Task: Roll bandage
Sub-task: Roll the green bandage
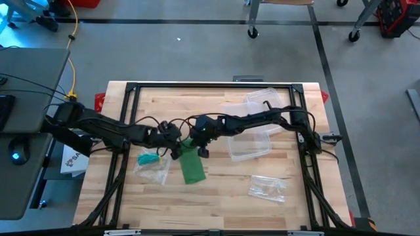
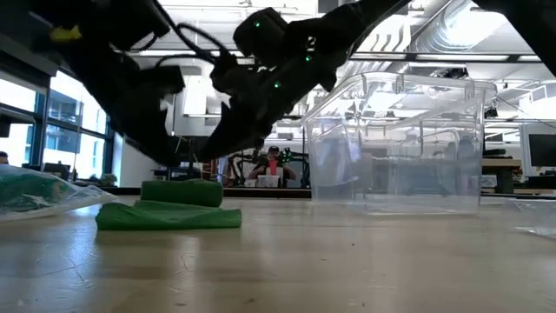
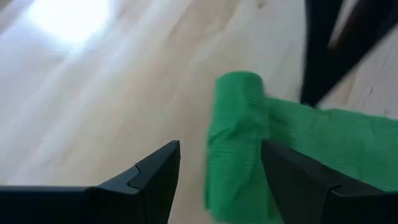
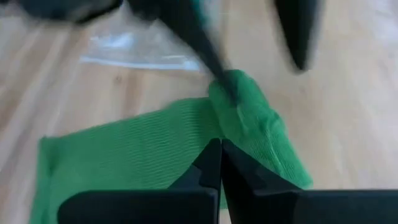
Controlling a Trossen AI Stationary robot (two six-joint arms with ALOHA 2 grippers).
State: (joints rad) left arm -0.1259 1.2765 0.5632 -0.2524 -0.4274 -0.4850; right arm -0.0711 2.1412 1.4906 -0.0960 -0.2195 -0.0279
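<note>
Two dark arms meet near the middle of the wooden table (image 1: 216,196) in the high view. No brand, label or legible writing shows on the bandage or the containers; a white sheet at the table's left edge (image 1: 71,159) carries dark marks, too small to read.

Task item: a green bandage (image 1: 191,164) lies just left of centre in the high view. One end is wound into a short roll; the remainder trails as a flat strip toward the lower part of the frame. In the low view the roll (image 2: 182,192) rests on top of the flat strip, at lower left of the frame. The fabric has a fine ribbed weave.

Left pincer (image 3: 217,171): open, fingers spread on either side of the roll, one finger close against the fabric. Right pincer (image 4: 221,165): fingers pressed together, empty, tips just above the flat strip beside the roll.

Other items: a clear plastic bag with teal contents (image 1: 152,164) left of the bandage; a clear plastic container (image 1: 249,141) right of centre; a clear lid (image 1: 262,98) above it; a second clear bag (image 1: 268,188) at lower right.

Limits: the high view hides the roll under the pincers, and both wrist views are motion-blurred.
</note>
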